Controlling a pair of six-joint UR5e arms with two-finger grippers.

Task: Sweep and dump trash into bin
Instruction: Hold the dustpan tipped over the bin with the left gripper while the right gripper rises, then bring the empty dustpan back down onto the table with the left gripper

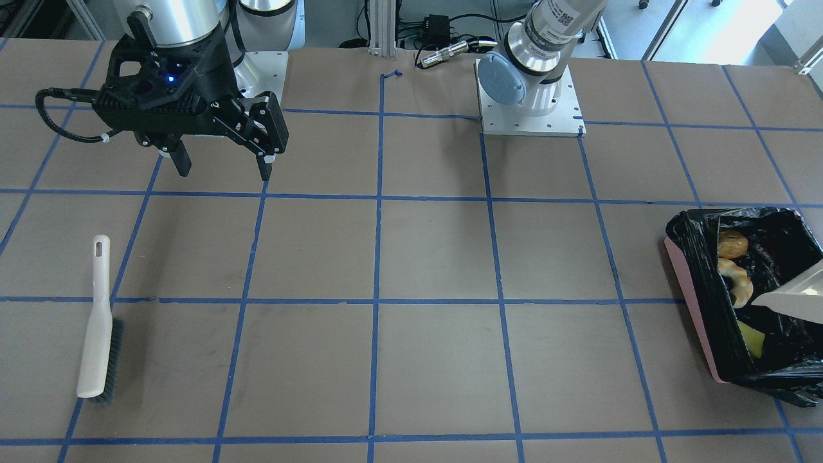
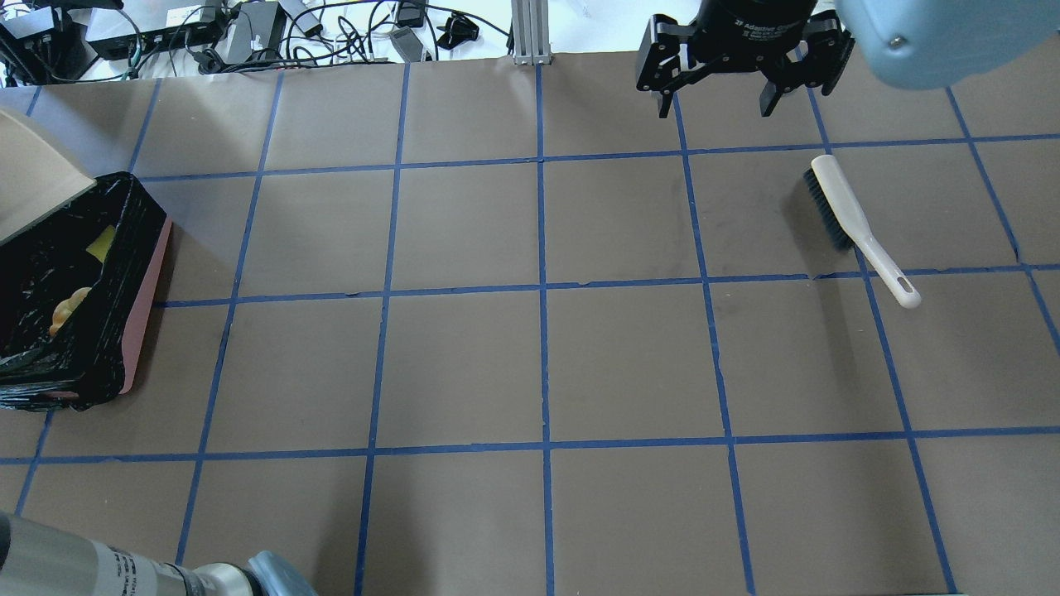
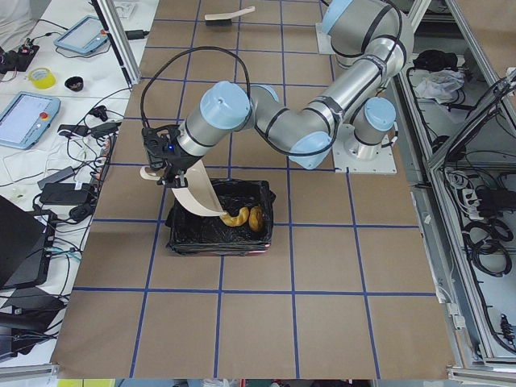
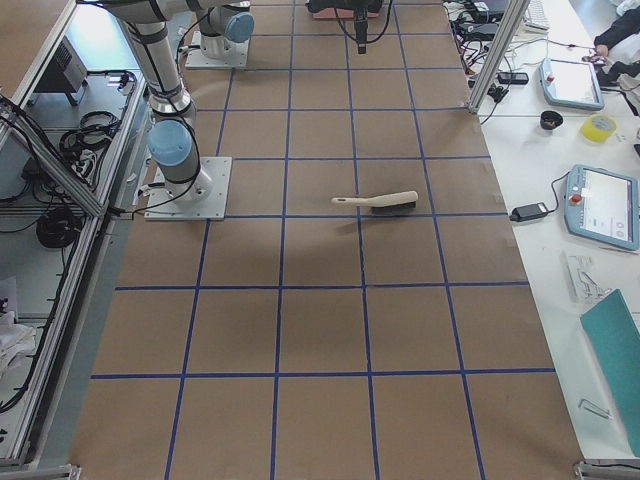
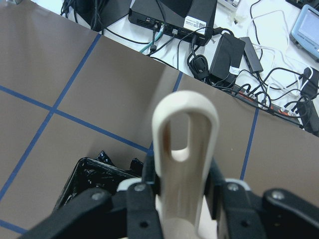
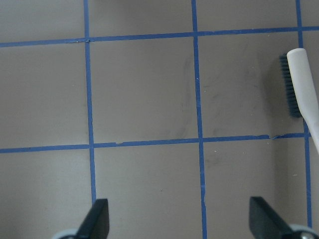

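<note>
Trash (image 1: 738, 278) lies inside the bin (image 1: 693, 308) in the front-facing view. The golden-brown lump, the pale curved piece and the yellow sponge all rest on the black liner, and the lip of the dustpan (image 1: 794, 292) reaches in over them. My right gripper (image 1: 225, 172) hovers above the table (image 1: 437, 257) with its jaws spread and nothing between them, well apart from the brush (image 1: 96, 321), which lies flat on the table. Overhead, the bin (image 2: 147, 298) sits at the table's edge on my left with trash showing in it, and the brush (image 2: 853, 219) lies near my empty right gripper. From the left end, the dustpan (image 3: 197, 193) is tipped steeply down into the bin. The right-end view adds only the brush lying alone on the table. My left wrist camera shows my left gripper (image 5: 183, 199) clamped on the dustpan's looped handle, with a black corner of the bin below. My right wrist camera shows table grid between my parted fingers (image 6: 97, 221), with the brush at the frame's edge. I judge the dump all but done, since I see no trash outside the bin. Next I should level the dustpan, lift it off the liner without snagging the plastic, and set it down.
</note>
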